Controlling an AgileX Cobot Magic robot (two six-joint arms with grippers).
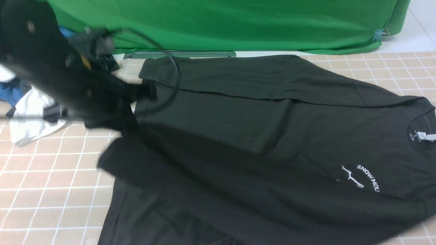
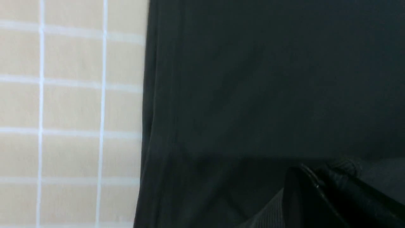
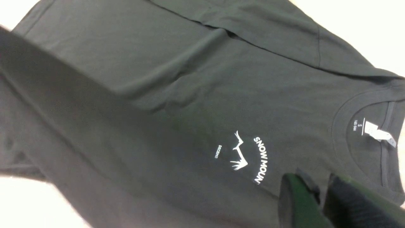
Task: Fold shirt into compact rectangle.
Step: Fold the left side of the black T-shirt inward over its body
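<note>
The black shirt (image 1: 255, 136) lies spread on the checked cloth with its collar to the right. Its far side is folded over the body. The white print (image 1: 366, 177) and the neck tag (image 1: 425, 136) face up. My left gripper (image 1: 144, 91) is blurred at the shirt's left hem, shut on the shirt (image 2: 269, 79), and the near-left fabric rises toward it. In the left wrist view that gripper (image 2: 319, 171) shows dark fingers pressed together with cloth at the tips. My right gripper (image 3: 316, 180) is held high, outside the front view, its fingers slightly apart and holding nothing.
A green cloth (image 1: 238, 23) hangs along the back of the table. A heap of white (image 1: 30, 115) and blue (image 1: 10, 92) clothes lies at the far left behind my left arm. Beige checked table cover (image 1: 51, 183) shows at the near left.
</note>
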